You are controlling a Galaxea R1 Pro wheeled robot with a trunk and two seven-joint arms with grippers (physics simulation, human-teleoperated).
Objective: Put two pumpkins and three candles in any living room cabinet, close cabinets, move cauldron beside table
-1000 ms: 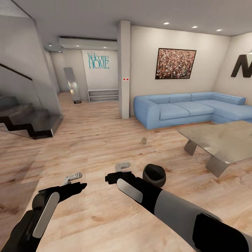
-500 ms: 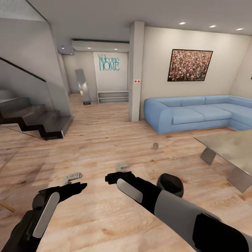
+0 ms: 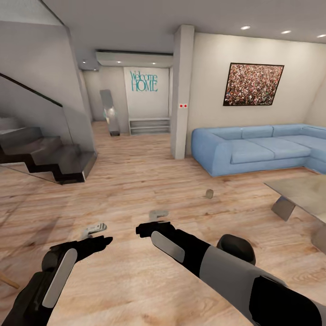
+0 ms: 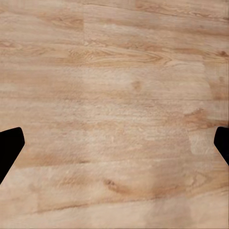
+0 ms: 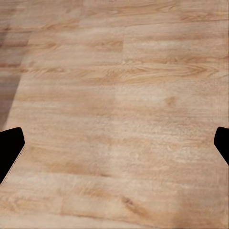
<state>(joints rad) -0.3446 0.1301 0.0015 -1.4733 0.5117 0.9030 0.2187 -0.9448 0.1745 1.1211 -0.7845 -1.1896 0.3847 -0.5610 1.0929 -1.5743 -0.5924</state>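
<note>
I hold both arms out low over the light wood plank floor [image 3: 136, 181]. My left gripper [image 3: 96, 228] hangs over bare boards with its fingers spread and nothing between them; the left wrist view shows plain planks with a dark fingertip [image 4: 9, 148] at each side edge. My right gripper [image 3: 158, 214] is spread the same way and empty, with only floor in its wrist view. The black cauldron [image 3: 236, 248] sits on the floor just beside my right forearm, partly hidden by it, and near the grey-green coffee table [image 3: 301, 190] at the right edge. One stubby candle [image 3: 209, 193] stands alone on the floor between the blue corner sofa [image 3: 258, 149] and my grippers, well apart from both. A staircase [image 3: 45, 156] rises on the left, and a white pillar [image 3: 181, 90] stands beside the sofa's end.
</note>
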